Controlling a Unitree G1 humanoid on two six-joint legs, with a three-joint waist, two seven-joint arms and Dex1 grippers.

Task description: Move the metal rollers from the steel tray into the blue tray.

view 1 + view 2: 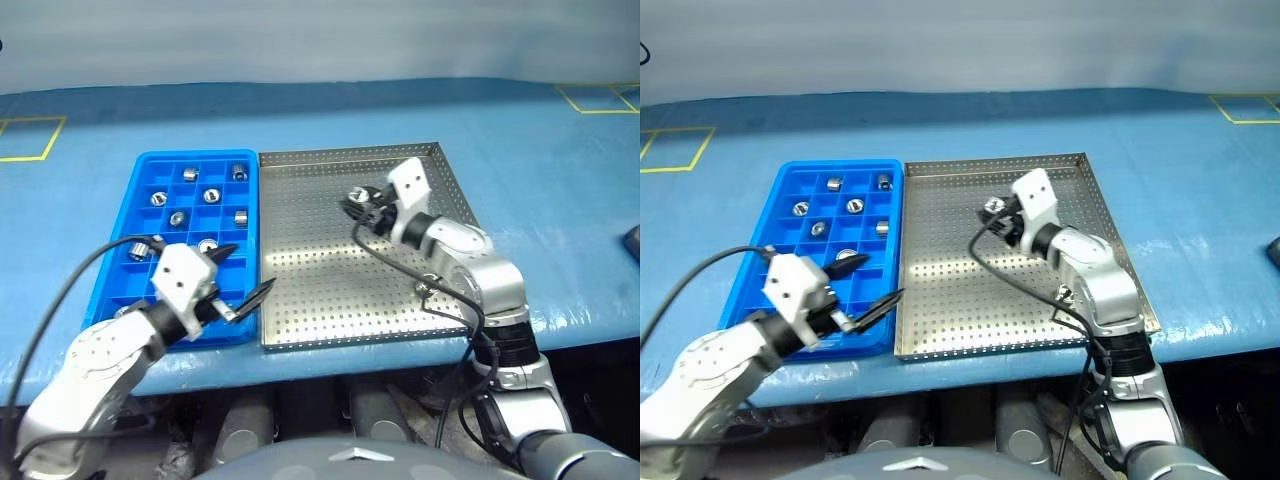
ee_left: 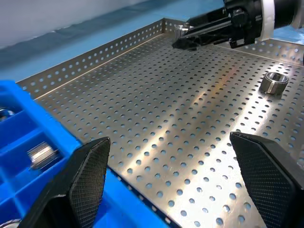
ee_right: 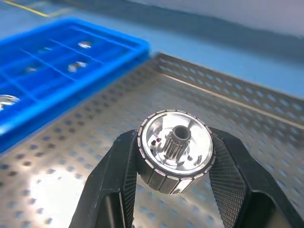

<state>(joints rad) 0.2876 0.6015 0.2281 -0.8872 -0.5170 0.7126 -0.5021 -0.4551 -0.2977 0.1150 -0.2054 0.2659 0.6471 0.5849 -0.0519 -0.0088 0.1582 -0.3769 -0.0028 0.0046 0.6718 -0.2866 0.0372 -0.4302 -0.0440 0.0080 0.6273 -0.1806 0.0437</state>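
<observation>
Blue table covering (image 1: pixel 560 200), yellow tape outlines (image 1: pixel 30 138) near its far corners

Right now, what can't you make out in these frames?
- Blue tray, near compartments: left tool and its arm cover them in the head views, so the roller count there is unclear.
- Steel tray, near right corner: hidden behind the right arm.
- Roller in the right tool: its far end faces away in the right wrist view.
- Dark object: cut by the frame edge.

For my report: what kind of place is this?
Probably a workshop sorting bench: a perforated steel tray, a blue tray with compartments holding metal rollers, and yellow tape marks on the blue surface.
</observation>
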